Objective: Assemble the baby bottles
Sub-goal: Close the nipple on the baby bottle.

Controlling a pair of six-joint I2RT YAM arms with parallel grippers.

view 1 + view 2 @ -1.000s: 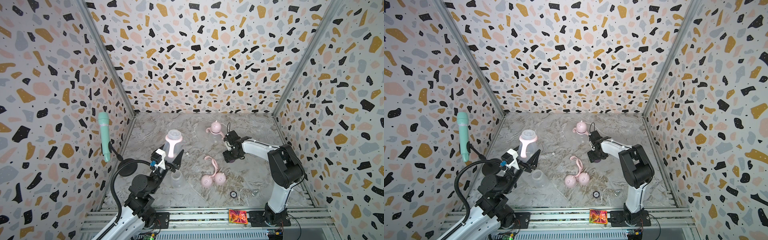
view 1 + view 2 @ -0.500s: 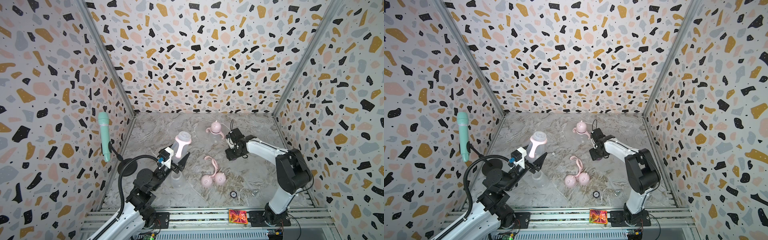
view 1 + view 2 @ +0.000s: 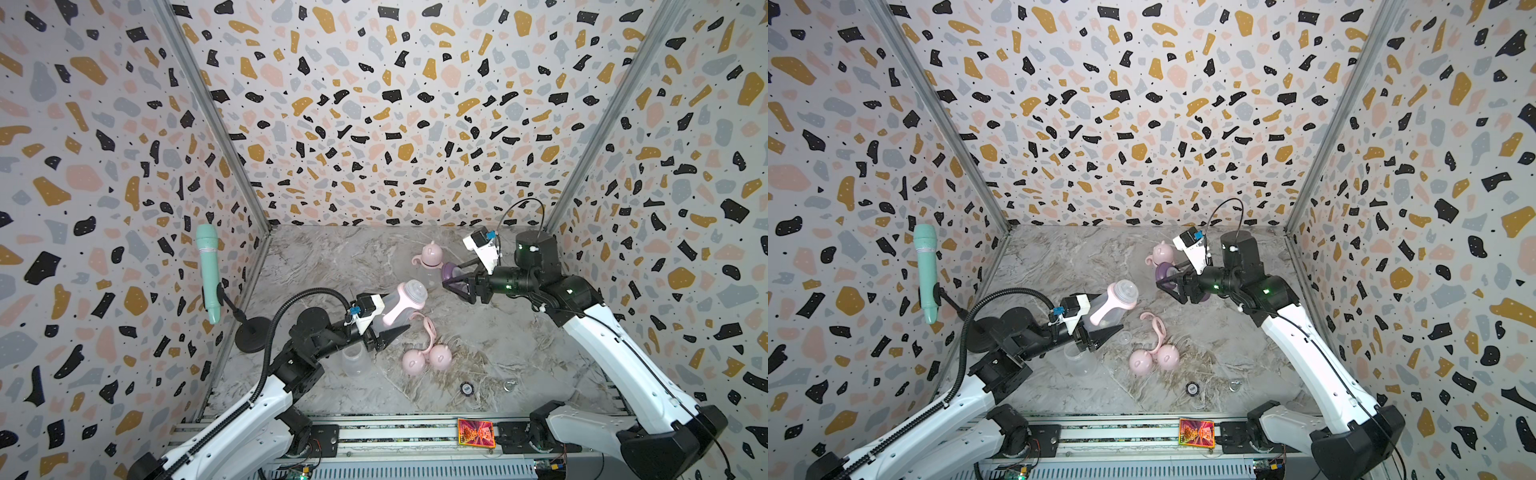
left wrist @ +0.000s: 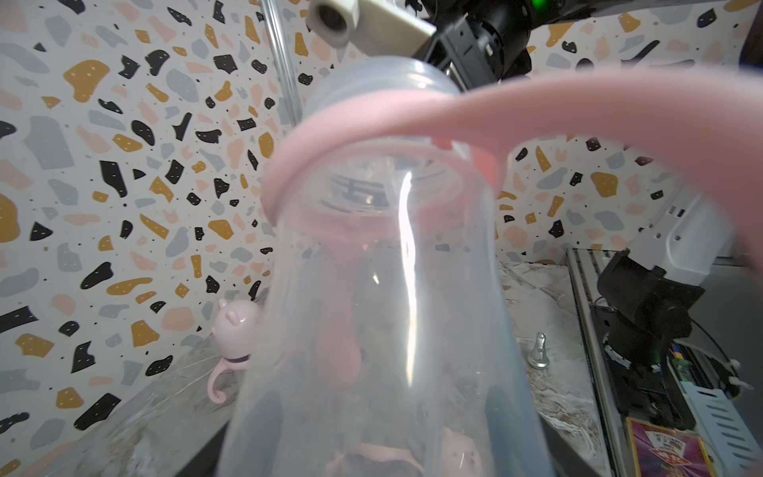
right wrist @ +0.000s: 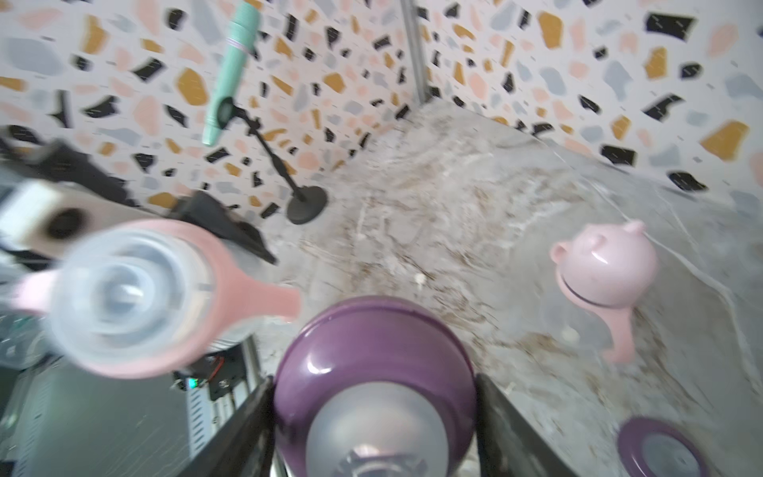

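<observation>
Pink plastic, a handled ring (image 4: pixel 371 124), circles the neck of the clear bottle (image 3: pixel 405 301) that the left claw (image 3: pixel 392 318) grips by the body. The bottle hangs in the air above the table (image 3: pixel 332 257), tilted, with its open mouth aimed toward the right claw (image 3: pixel 451 277). That claw is closed on a purple teat collar (image 5: pixel 371 355), one finger on each side (the pale teat end sits nearest its wrist camera). The collar is close to the bottle's mouth but apart from it. Toward the back of the table a capped bottle (image 3: pixel 430 257) stands upright. Nearer the front, two pink dome caps (image 3: pixel 413 360) lie side by side with a loose ring (image 3: pixel 428 328) just beside them. A bare bottle (image 3: pixel 353 359) stands under the left claw. A second collar (image 5: pixel 660 450) lies on the table.
</observation>
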